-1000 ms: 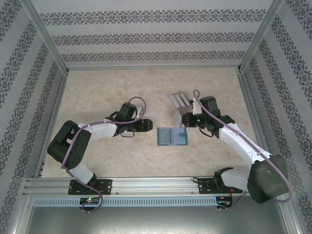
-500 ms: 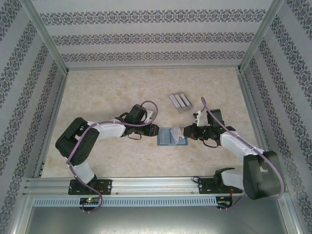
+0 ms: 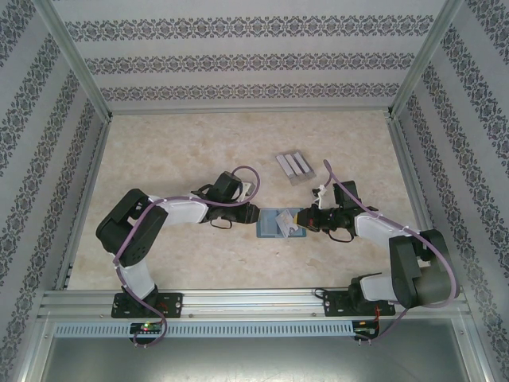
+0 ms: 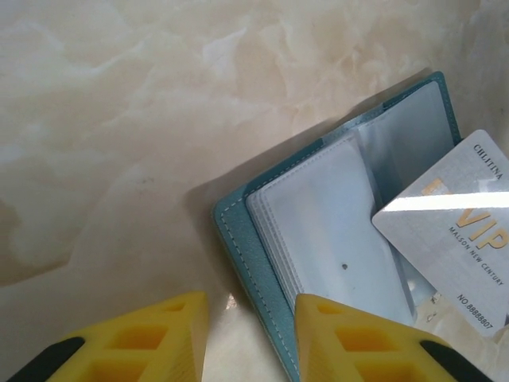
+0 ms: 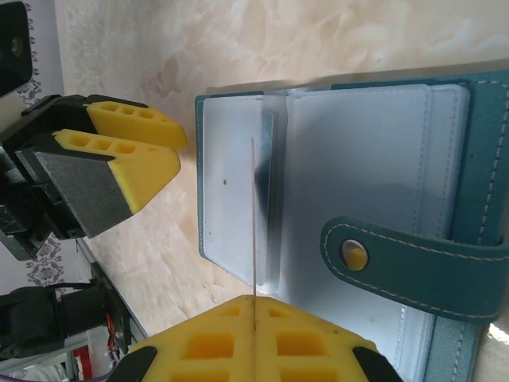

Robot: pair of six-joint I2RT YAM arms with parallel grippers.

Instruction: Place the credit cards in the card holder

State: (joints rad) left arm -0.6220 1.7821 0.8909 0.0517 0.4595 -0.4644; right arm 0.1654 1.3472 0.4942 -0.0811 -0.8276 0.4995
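The teal card holder (image 3: 281, 224) lies open on the worktop (image 3: 183, 151), between the two grippers. The right gripper (image 5: 253, 306) pinches one credit card (image 5: 253, 207) edge-on over the clear sleeves (image 5: 231, 183). The left gripper (image 4: 250, 310) sits with its jaws apart at the holder's left edge. Three more cards (image 3: 293, 165) lie farther back.

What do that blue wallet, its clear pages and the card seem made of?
The card holder looks like teal leather or faux leather: matte, pale stitching, a metal snap on its strap. Its inner sleeves seem soft clear plastic, glossy and slightly wavy. The credit card looks like stiff plastic, shiny silver-white with gold print.
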